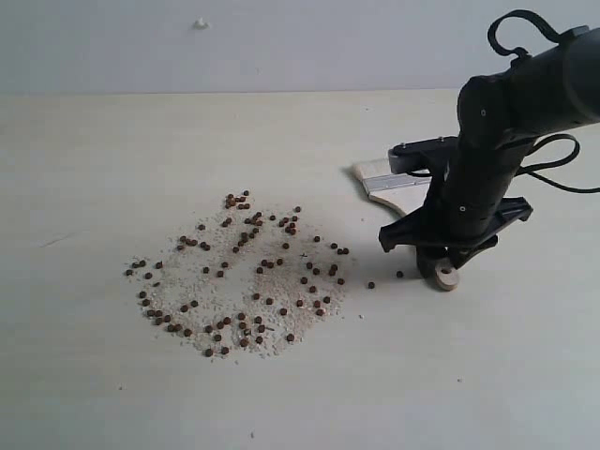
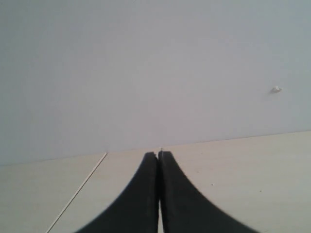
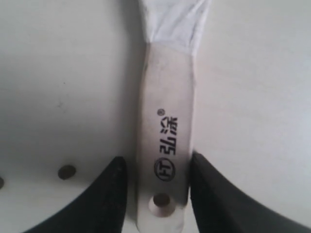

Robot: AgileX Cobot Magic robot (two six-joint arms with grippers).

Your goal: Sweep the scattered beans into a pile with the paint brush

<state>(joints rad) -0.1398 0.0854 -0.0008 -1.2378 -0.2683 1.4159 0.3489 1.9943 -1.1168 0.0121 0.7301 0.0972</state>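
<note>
The beans (image 1: 242,239) lie scattered over the middle of the table (image 1: 94,141), mixed with whitish crumbs. The paint brush (image 1: 394,183) lies flat to their right, with its holed handle end (image 1: 447,276) toward the front. My right gripper (image 1: 441,255) is down over the handle. In the right wrist view the handle (image 3: 167,97) runs between its fingers; one finger touches it and a thin gap shows at the other, so the right gripper (image 3: 158,170) is open. A stray bean (image 3: 66,171) lies beside it. My left gripper (image 2: 159,154) is shut and empty, and is absent from the exterior view.
A few loose beans (image 1: 371,284) lie between the main patch and the brush handle. A seam line (image 2: 77,191) crosses the table in the left wrist view. A pale wall (image 1: 281,37) stands behind the table, with a small white mark (image 1: 200,22) on it.
</note>
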